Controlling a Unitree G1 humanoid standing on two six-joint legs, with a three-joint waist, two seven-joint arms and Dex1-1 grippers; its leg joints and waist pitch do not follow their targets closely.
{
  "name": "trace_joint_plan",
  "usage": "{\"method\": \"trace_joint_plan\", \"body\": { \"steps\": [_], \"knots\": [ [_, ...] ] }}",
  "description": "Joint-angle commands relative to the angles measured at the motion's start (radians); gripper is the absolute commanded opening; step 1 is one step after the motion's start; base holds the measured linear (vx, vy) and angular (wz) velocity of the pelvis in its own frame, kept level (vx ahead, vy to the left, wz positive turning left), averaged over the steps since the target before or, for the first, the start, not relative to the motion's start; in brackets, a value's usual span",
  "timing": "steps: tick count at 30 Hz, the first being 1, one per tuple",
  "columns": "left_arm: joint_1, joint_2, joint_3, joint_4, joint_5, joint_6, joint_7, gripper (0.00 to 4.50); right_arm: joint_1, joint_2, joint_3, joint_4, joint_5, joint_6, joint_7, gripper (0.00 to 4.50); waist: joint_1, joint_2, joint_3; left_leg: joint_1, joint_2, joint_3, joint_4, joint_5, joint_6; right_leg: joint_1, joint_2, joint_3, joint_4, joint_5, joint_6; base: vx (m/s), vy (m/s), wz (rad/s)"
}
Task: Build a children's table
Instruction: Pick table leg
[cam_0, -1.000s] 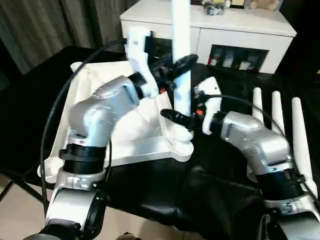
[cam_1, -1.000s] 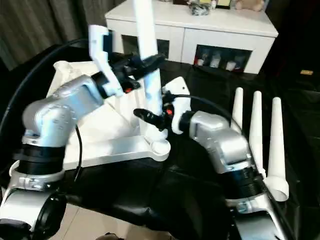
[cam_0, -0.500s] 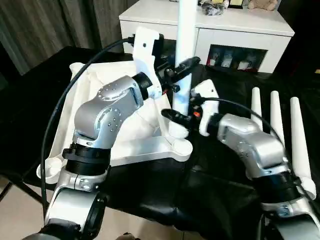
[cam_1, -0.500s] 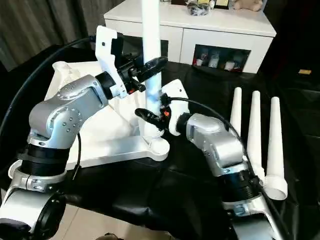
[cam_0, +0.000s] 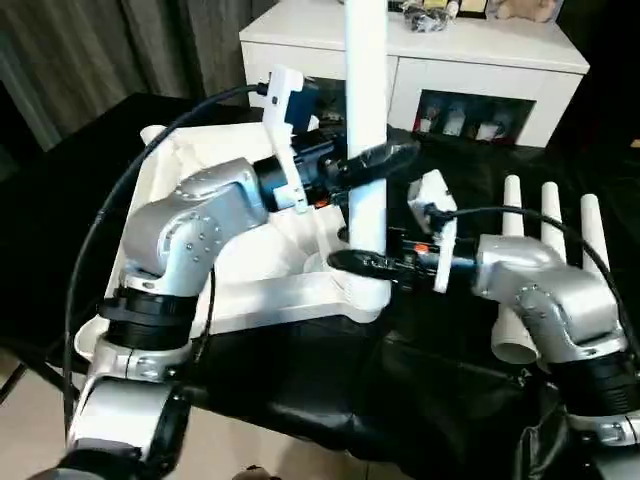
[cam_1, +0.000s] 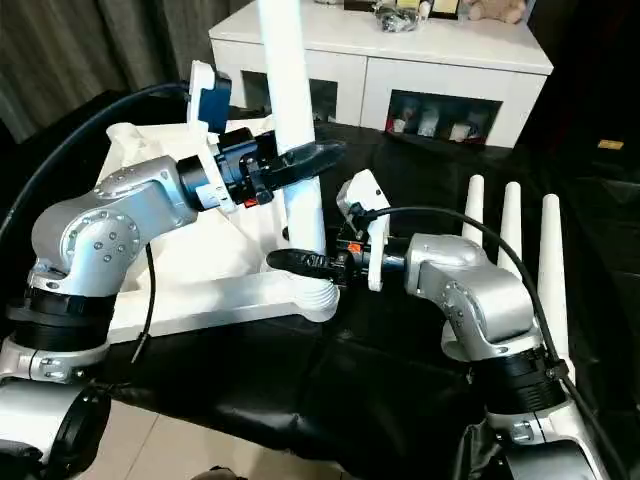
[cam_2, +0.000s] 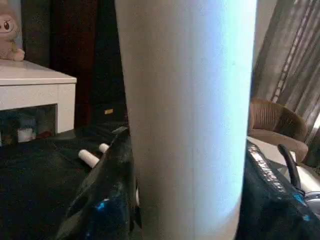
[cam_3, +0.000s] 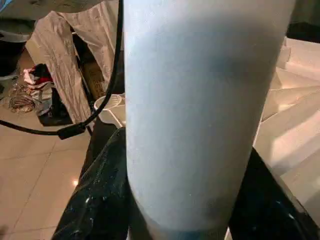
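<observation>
In the left eye view, an upright leg (cam_0: 366, 150) is seen standing in the tabletop's (cam_0: 250, 290) corner socket (cam_0: 360, 292), long axis running twelve to six. The left jaws (cam_0: 375, 160) are closed around it mid-height, from nine o'clock; the right jaws (cam_0: 365, 262) clasp it low, from three o'clock. Three spare legs (cam_0: 545, 230) lie at three o'clock on the surface (cam_0: 420, 380).

In the wrist views, the leg (cam_2: 187, 120) is bracketed closely by each arm's fingers (cam_3: 100, 200).

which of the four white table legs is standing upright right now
The leg in the tabletop's near corner socket, gripped by the left gripper and right gripper. The other three legs lie flat beside the right arm.
</observation>
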Motion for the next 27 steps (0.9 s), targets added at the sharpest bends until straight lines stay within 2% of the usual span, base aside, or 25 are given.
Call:
{"method": "trace_joint_plan", "body": {
  "steps": [1, 5, 6, 7, 8, 9, 12, 14, 16, 19, 22, 27],
  "knots": [
    [-0.029, 0.001, 0.023, 0.018, 0.002, 0.005, 0.023, 2.28, 0.0, -0.009, -0.007, -0.019, 0.017, -0.002, 0.016, 1.88, -0.001, -0.008, -0.077, 0.023, 0.04, -0.015, -0.07, -0.131, 0.004, 0.055, -0.073, 0.043, -0.074, -0.069, -0.23, 0.0, 0.0, 0.0],
    [-0.027, -0.005, 0.036, 0.022, -0.004, 0.009, 0.035, 2.16, -0.002, -0.003, -0.009, -0.012, 0.002, -0.017, 0.005, 1.88, 0.0, -0.012, -0.078, 0.021, 0.039, -0.014, -0.068, -0.116, 0.011, 0.057, -0.074, 0.043, -0.072, -0.047, -0.239, 0.0, 0.0, 0.0],
    [-0.027, -0.005, 0.037, 0.021, -0.004, 0.009, 0.036, 1.93, -0.002, -0.001, -0.009, -0.011, 0.0, -0.019, 0.004, 1.88, 0.001, -0.012, -0.078, 0.022, 0.04, -0.015, -0.068, -0.114, 0.014, 0.057, -0.074, 0.042, -0.072, -0.047, -0.239, 0.0, 0.0, 0.0],
    [-0.027, -0.005, 0.037, 0.02, -0.004, 0.01, 0.037, 1.93, -0.004, 0.002, -0.01, -0.008, -0.006, -0.024, -0.004, 1.88, 0.001, -0.012, -0.078, 0.021, 0.04, -0.014, -0.067, -0.113, 0.016, 0.056, -0.074, 0.043, -0.072, -0.047, -0.239, 0.0, 0.0, 0.0],
    [-0.026, -0.005, 0.037, 0.019, -0.004, 0.01, 0.039, 1.89, -0.005, 0.005, -0.01, -0.006, -0.011, -0.029, -0.01, 2.44, 0.0, -0.011, -0.077, 0.022, 0.04, -0.014, -0.068, -0.12, 0.014, 0.054, -0.073, 0.042, -0.074, -0.061, -0.237, 0.0, 0.0, 0.0],
    [-0.025, -0.005, 0.034, 0.016, 0.0, 0.01, 0.04, 1.87, -0.009, 0.014, -0.017, 0.0, -0.005, -0.02, -0.022, 2.58, -0.001, -0.016, -0.076, 0.022, 0.04, -0.013, -0.068, -0.123, 0.014, 0.054, -0.074, 0.042, -0.075, -0.068, -0.236, 0.0, 0.0, 0.0],
    [-0.023, -0.004, 0.024, 0.004, 0.013, 0.009, 0.05, 1.83, -0.015, 0.025, -0.025, 0.003, 0.006, -0.007, -0.033, 2.64, -0.002, -0.014, -0.075, 0.022, 0.041, -0.014, -0.07, -0.128, 0.011, 0.055, -0.074, 0.043, -0.076, -0.09, -0.228, 0.0, 0.0, 0.0],
    [-0.022, -0.001, 0.007, -0.004, 0.03, 0.003, 0.054, 1.82, -0.019, 0.027, -0.027, -0.002, 0.006, -0.007, -0.038, 2.96, -0.001, -0.013, -0.075, 0.023, 0.041, -0.015, -0.07, -0.126, 0.009, 0.053, -0.074, 0.043, -0.077, -0.096, -0.223, 0.0, 0.0, 0.0],
    [-0.021, 0.004, -0.01, -0.012, 0.044, -0.001, 0.055, 1.82, -0.027, 0.03, -0.033, -0.002, -0.002, -0.009, -0.052, 3.03, -0.002, -0.012, -0.076, 0.023, 0.041, -0.015, -0.071, -0.124, 0.008, 0.053, -0.073, 0.043, -0.075, -0.09, -0.218, 0.0, 0.0, 0.0],
    [-0.02, 0.002, -0.018, -0.018, 0.045, 0.0, 0.055, 1.82, -0.039, 0.031, -0.04, 0.007, -0.017, -0.012, -0.073, 3.39, -0.001, -0.012, -0.076, 0.022, 0.04, -0.015, -0.07, -0.115, 0.006, 0.054, -0.074, 0.043, -0.074, -0.08, -0.219, 0.0, 0.0, 0.0],
    [-0.016, 0.007, -0.035, -0.028, 0.049, 0.002, 0.042, 1.82, -0.049, 0.027, -0.047, 0.015, -0.017, -0.001, -0.078, 3.44, 0.0, -0.01, -0.078, 0.023, 0.04, -0.014, -0.069, -0.108, 0.008, 0.053, -0.073, 0.043, -0.072, -0.059, -0.225, 0.0, 0.0, 0.0],
    [-0.01, 0.008, -0.053, -0.038, 0.059, 0.005, 0.027, 1.82, -0.058, 0.021, -0.049, 0.018, -0.008, 0.025, -0.082, 3.44, 0.0, -0.011, -0.076, 0.022, 0.04, -0.014, -0.069, -0.118, 0.005, 0.055, -0.074, 0.043, -0.074, -0.075, -0.226, 0.0, 0.0, 0.0]
  ]
}}
